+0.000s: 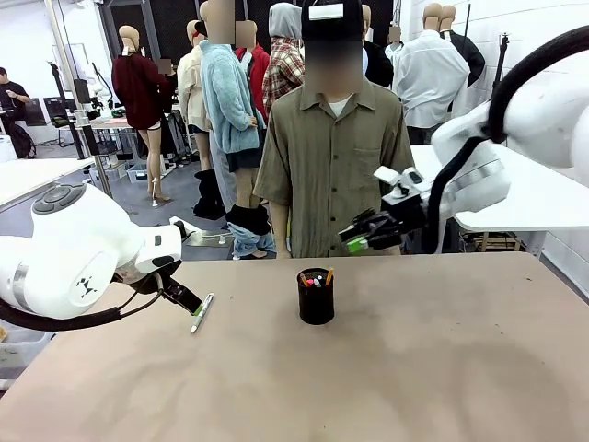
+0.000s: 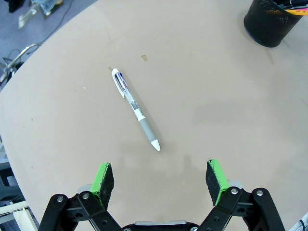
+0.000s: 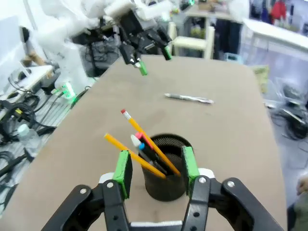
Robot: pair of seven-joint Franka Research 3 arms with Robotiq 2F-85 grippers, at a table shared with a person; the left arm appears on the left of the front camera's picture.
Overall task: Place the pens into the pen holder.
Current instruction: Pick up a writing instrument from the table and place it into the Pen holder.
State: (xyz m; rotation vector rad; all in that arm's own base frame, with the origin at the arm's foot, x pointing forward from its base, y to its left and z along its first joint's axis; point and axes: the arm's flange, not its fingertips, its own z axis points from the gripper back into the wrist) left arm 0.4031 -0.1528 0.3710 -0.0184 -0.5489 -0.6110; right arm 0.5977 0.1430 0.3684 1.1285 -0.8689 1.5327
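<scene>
The left gripper (image 2: 160, 169), pads (image 2: 103, 175) spread wide and empty, hovers near the loose pen (image 2: 134, 108), which lies well left of the pen holder (image 1: 316, 296). Its long axis runs diagonal to the pads, cone tip nearest them; roll the wrist square across the barrel before closing (mid-barrel balances best). Over the holder the right gripper (image 3: 155, 166) hangs part-open, empty.

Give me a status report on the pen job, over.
Left gripper open, above the white-and-grey plastic pen lying on the table. Right gripper open, aloft near the black wire-mesh pen holder. Nothing blocking the pen.
</scene>
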